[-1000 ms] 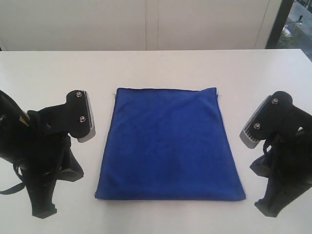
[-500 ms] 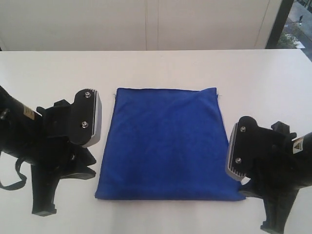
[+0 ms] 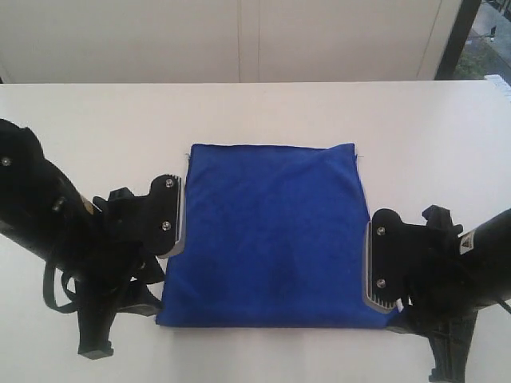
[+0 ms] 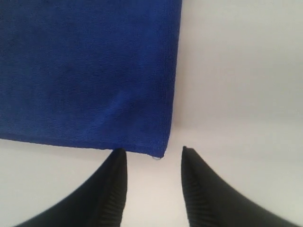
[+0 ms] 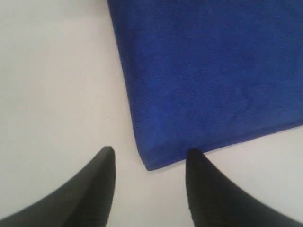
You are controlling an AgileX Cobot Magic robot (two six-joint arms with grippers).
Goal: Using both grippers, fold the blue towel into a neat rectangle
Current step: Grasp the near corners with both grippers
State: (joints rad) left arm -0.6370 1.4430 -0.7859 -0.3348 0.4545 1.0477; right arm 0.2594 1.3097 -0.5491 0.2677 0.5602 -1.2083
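The blue towel (image 3: 271, 231) lies flat on the white table, its near edge toward the camera. In the exterior view the left arm (image 3: 120, 239) stands at the towel's near left corner and the right arm (image 3: 431, 271) at its near right corner. My left gripper (image 4: 151, 150) is open, its tips either side of a towel (image 4: 90, 71) corner that carries a small pale thread (image 4: 156, 158). My right gripper (image 5: 149, 150) is open too, straddling the other towel (image 5: 213, 71) corner. Neither holds any cloth.
The white table (image 3: 255, 112) stretches bare behind the towel up to a pale wall (image 3: 239, 40). A dark window frame (image 3: 459, 36) stands at the back right. The table's near edge is out of view.
Both arms have swung inward and down from beside the towel to its two near corners. The towel has not moved.
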